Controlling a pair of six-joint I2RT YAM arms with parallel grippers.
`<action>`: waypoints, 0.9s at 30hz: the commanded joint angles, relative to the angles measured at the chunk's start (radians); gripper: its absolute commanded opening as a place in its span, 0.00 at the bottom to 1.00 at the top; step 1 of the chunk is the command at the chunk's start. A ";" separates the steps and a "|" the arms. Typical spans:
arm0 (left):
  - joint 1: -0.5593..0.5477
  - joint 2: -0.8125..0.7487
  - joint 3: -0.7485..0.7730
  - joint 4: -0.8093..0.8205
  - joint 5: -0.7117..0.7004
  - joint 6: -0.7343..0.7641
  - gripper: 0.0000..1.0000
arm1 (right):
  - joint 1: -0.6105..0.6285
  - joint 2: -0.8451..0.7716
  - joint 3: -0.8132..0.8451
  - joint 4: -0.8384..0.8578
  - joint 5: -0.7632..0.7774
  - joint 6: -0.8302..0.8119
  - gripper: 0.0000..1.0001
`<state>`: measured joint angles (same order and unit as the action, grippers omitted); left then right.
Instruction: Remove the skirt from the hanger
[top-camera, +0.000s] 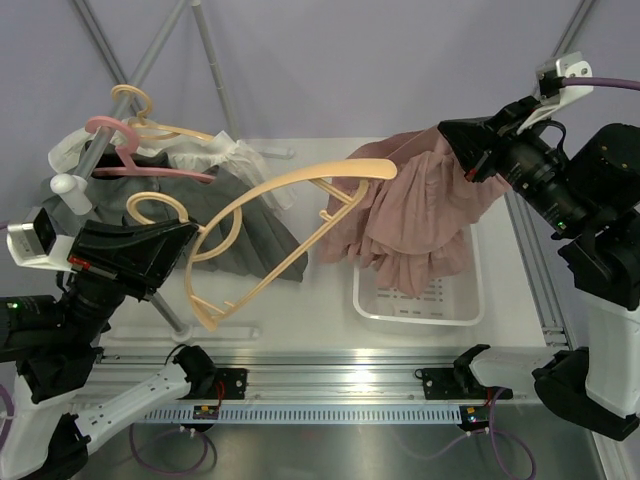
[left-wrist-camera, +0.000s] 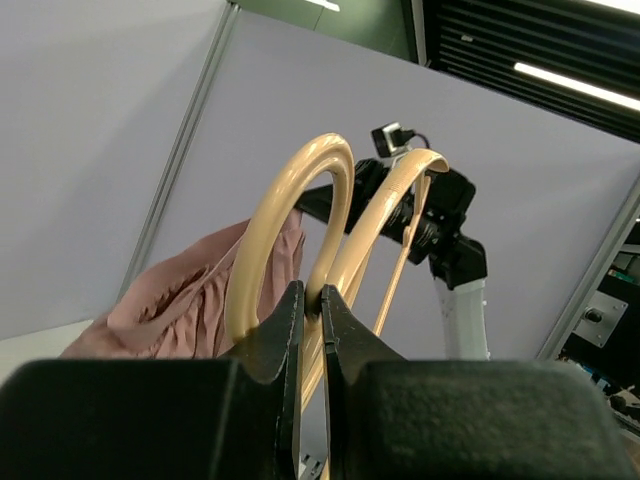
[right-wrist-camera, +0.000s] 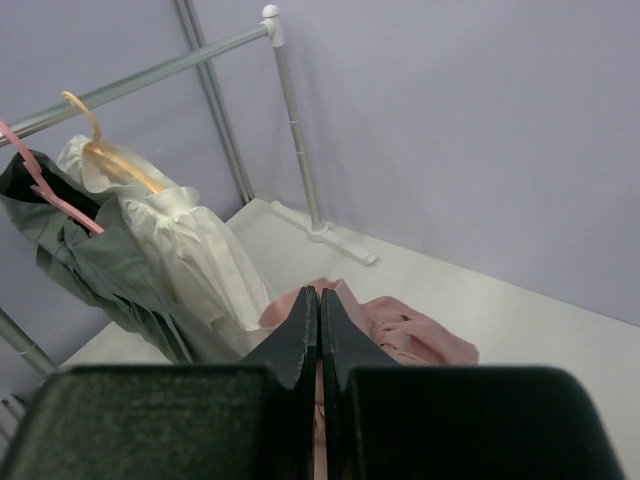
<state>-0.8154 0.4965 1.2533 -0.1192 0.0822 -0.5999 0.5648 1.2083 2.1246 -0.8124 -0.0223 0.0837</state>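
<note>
**Operator:** Where is the skirt?

**Spotter:** Your skirt (top-camera: 420, 210) hangs in the air over the right half of the tabletop (top-camera: 320, 325). It is a bunched mass of pink cloth, and its lower folds drop into the white basket (top-camera: 465, 300) that sits by the right edge. Its upper left part meets the far tip of the tan hanger (top-camera: 285, 180). From the top view I can't be sure whether the cloth is looped over that tip or only touching it.

**Operator:** And the arms?

**Spotter:** Your right end effector (top-camera: 468, 165) is at the skirt's top right corner with its fingers pressed together. In its wrist view the pink cloth lies right at the fingertips, so it appears to be pinching a fold of the skirt. Your left end effector (left-wrist-camera: 310, 295) is over the left half of the tabletop. It is clamped on the hanger at the base of the hook, and the hook curls up above the fingers.

**Operator:** How does the hanger sit?

**Spotter:** It is lifted off the tabletop and tilted. The hook points toward the left edge, and the arms reach across the middle to the skirt.

**Operator:** Anything else nearby?

**Spotter:** At the far left corner a rail (right-wrist-camera: 150, 75) carries a grey garment (top-camera: 265, 238) on a pink hanger (top-camera: 150, 171). A white garment (top-camera: 235, 158) hangs just beside it.
</note>
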 joint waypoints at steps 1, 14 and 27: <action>0.002 0.005 -0.028 -0.014 -0.006 0.019 0.00 | -0.028 0.030 0.061 -0.044 0.025 -0.068 0.00; 0.002 0.040 -0.110 0.000 0.028 0.005 0.00 | -0.103 0.001 0.018 -0.002 -0.011 -0.073 0.00; 0.002 0.034 -0.132 -0.002 0.033 -0.011 0.00 | -0.114 -0.009 0.198 -0.071 0.165 -0.156 0.00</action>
<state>-0.8154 0.5301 1.1076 -0.1741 0.0986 -0.6037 0.4576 1.2316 2.2864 -0.9276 0.0879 -0.0315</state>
